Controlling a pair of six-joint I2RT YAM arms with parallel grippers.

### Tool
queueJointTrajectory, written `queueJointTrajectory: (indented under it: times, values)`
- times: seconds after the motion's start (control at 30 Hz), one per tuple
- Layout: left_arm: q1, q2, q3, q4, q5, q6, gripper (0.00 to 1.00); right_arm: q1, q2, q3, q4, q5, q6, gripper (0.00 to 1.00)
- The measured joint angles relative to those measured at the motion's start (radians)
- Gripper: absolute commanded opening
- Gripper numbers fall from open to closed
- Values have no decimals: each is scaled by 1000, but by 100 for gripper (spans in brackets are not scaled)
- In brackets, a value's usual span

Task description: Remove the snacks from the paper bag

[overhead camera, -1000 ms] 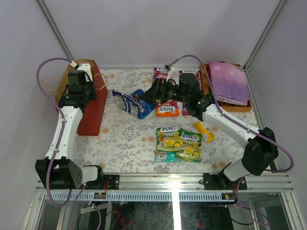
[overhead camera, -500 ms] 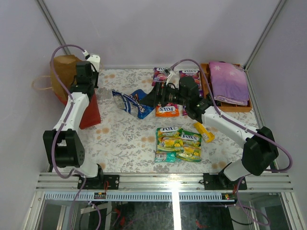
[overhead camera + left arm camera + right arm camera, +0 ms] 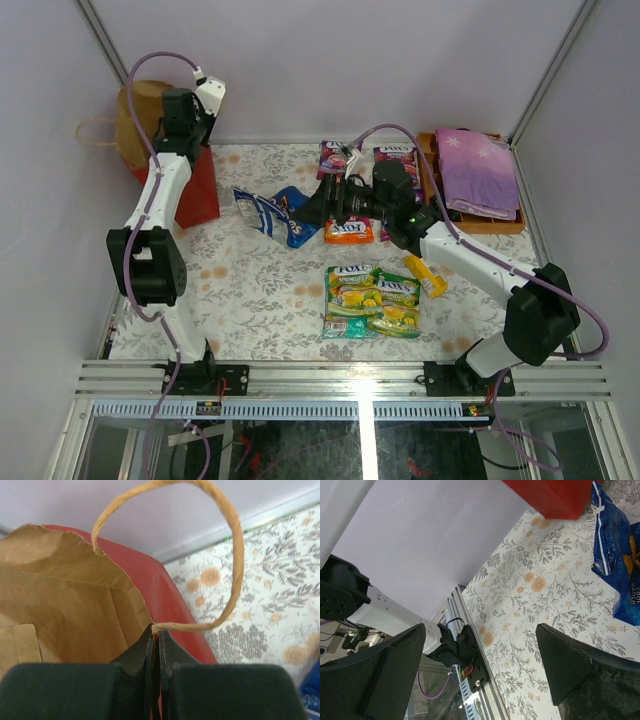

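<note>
Nearest the arm bases, a cluster of small glossy green-yellow candy pouches (image 3: 372,300) is seen lying flat on the floral-patterned table (image 3: 250,290), and a small yellow bar (image 3: 427,276) is laid just beside them on the right. Farther in, a small glossy orange candy pouch (image 3: 348,232) is found at the middle of the table, with the right gripper (image 3: 318,203) held above the surface just to its left. In the right wrist view that gripper (image 3: 480,665) is shown with its two black fingers (image 3: 395,670) spread wide apart and nothing between them. A larger crumpled blue Doritos bag (image 3: 270,215) is seen to the left of it, lying on the table. Beyond these, two small glossy purple candy pouches (image 3: 337,153) are placed near the far edge. To their right, a brown wooden tray (image 3: 430,165) is loaded with a folded purple cloth with white flowers (image 3: 475,172). At the far left corner the red paper carrier bag (image 3: 195,190) with a brown kraft lining is held by the left gripper (image 3: 183,125). In the left wrist view the jaws of that gripper (image 3: 155,645) are seen pressed together on the bag's upper rim, where a thin beige cord handle (image 3: 235,555) is attached. Every snack in view is thus found outside the bag, and what its interior holds cannot be told.
</note>
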Motion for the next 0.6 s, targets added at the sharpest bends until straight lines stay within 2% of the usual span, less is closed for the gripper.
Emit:
queueJointTrajectory:
  times: [0.17, 0.6]
  values:
    - [3, 82, 124, -25, 34, 37, 0, 0, 9, -11, 0, -14, -2, 100]
    - [50, 112, 112, -71, 39, 95, 0, -1, 54, -42, 34, -76, 5, 100]
